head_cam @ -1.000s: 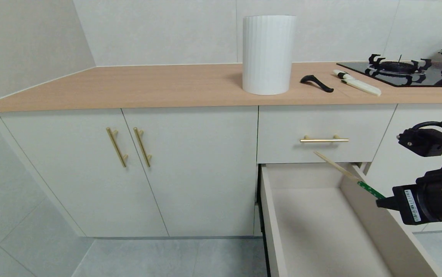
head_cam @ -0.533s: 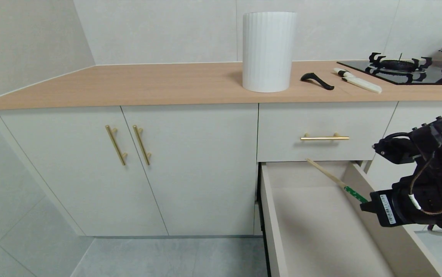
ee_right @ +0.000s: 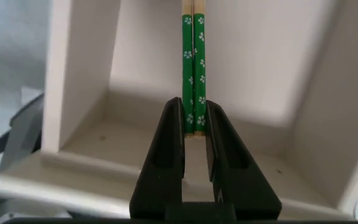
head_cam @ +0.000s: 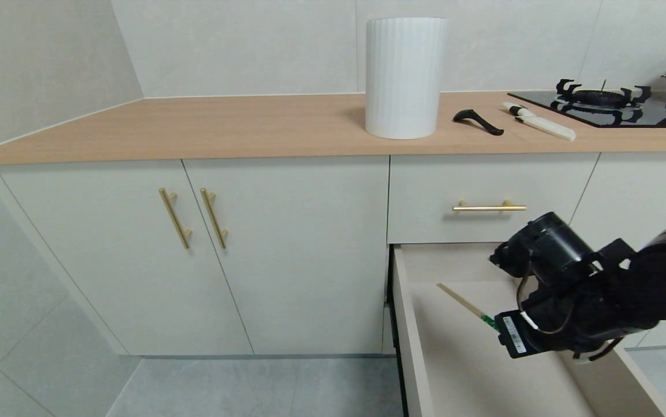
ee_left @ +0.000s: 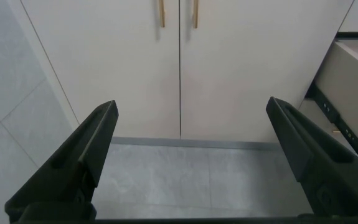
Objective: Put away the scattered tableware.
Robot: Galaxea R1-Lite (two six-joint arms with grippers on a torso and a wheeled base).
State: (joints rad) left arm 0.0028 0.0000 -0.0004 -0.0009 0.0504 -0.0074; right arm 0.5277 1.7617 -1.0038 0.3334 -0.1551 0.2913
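Our right claw (ee_right: 194, 121) pinches a pair of chopsticks (ee_right: 193, 62) by their green flowered ends, holding them tilted over the open drawer (head_cam: 405, 324), with the tips pointing toward its left wall. Our left claw (ee_left: 191, 109) hangs spread wide, facing the cabinet doors (ee_left: 241, 68). On the table (head_cam: 223, 127), a white knife (head_cam: 538, 123) and a black utensil (head_cam: 478, 121) lie near a ribbed white canister (head_cam: 405, 78).

My black right pincer (ee_right: 194, 112) holds pale wooden chopsticks (ee_right: 193, 62) whose green ends carry small white flowers, above a cream drawer (ee_right: 259, 56).
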